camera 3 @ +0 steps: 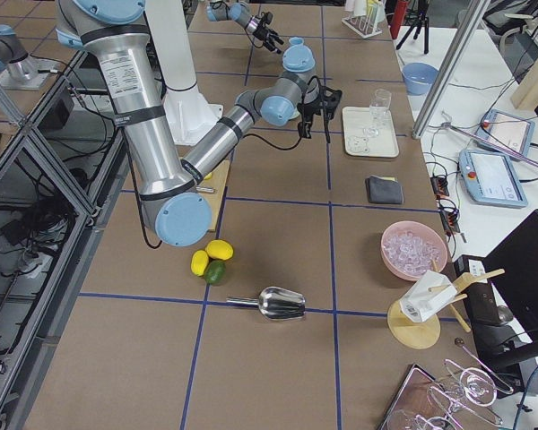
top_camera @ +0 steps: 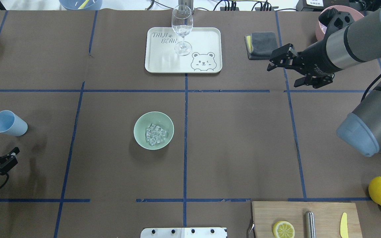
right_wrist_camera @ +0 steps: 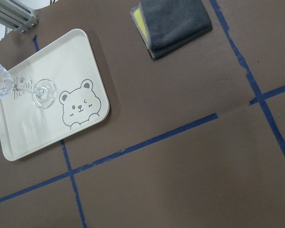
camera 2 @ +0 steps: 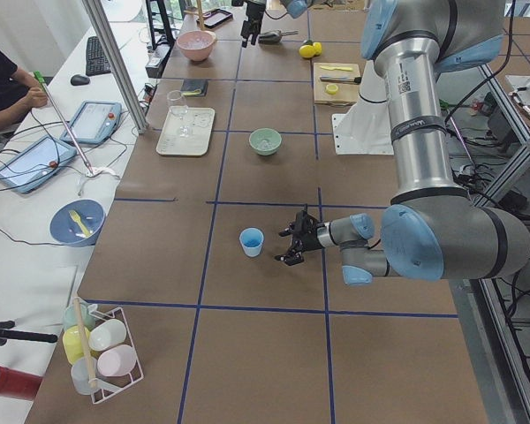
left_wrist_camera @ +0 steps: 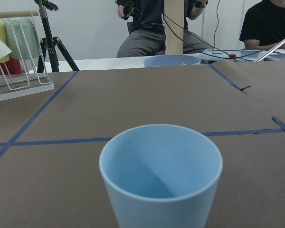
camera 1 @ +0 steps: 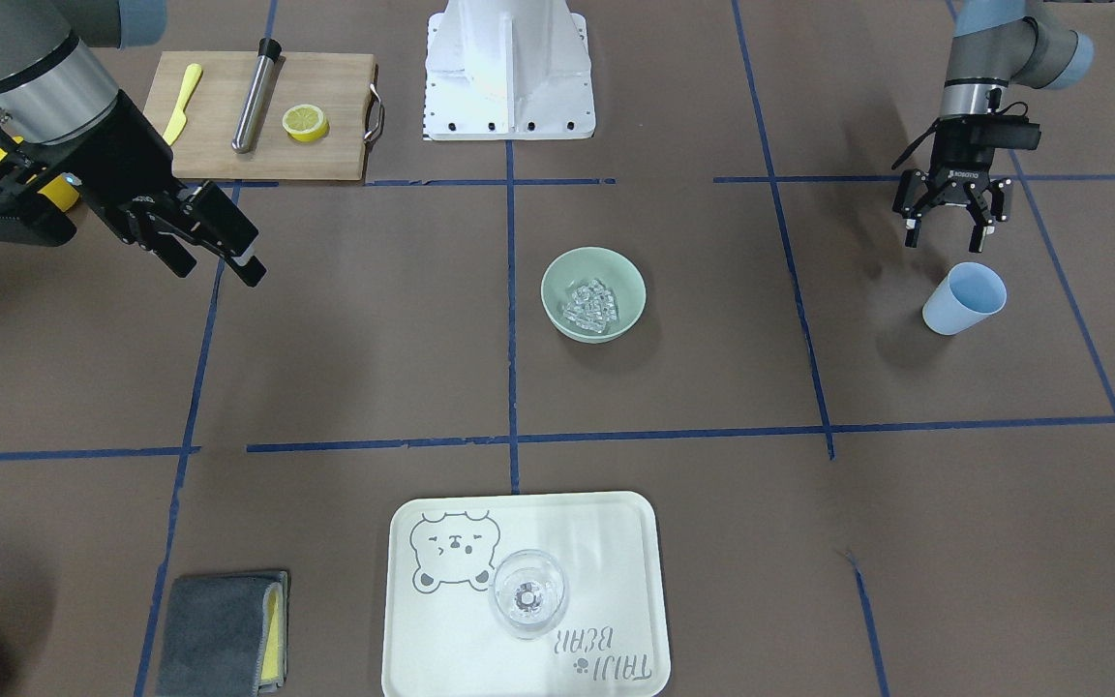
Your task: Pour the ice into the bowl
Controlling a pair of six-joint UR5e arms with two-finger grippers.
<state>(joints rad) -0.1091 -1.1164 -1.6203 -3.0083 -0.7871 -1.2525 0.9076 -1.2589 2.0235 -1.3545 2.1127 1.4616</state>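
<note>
Shows the ice (top_camera: 155, 134) heaped in the bottom of the bowl (top_camera: 140, 127), mid-frame in the overhead view, just left of the central blue tape line. Shows the blue cup (top_camera: 8, 123) upright near the left edge of that view, with nothing inside it in the left wrist view. At top centre, finds a clear wine glass (top_camera: 182, 29) standing on a bear-print tray (top_camera: 207, 39). At the upper right corner, finds a pink container (camera 3: 414, 274), filled with ice cubes in the exterior right view.

Leaves bare brown paper on every side of the bowl. Puts a cutting board (top_camera: 326, 211) at the lower right edge of the overhead view, carrying a lemon half (top_camera: 283, 229), a steel rod (top_camera: 309, 224) and a yellow knife (top_camera: 343, 225). Puts a folded grey cloth (top_camera: 263, 44) just right of the tray.

Places the left gripper (camera 1: 949, 232) just beside the cup, jaws spread wide, holding nothing, clear of the cup's wall and well apart from the bowl. Places the right gripper (top_camera: 283, 75) in the upper right of the overhead view, near the cloth, jaws apart and empty, well apart from bowl and ice alike.
</note>
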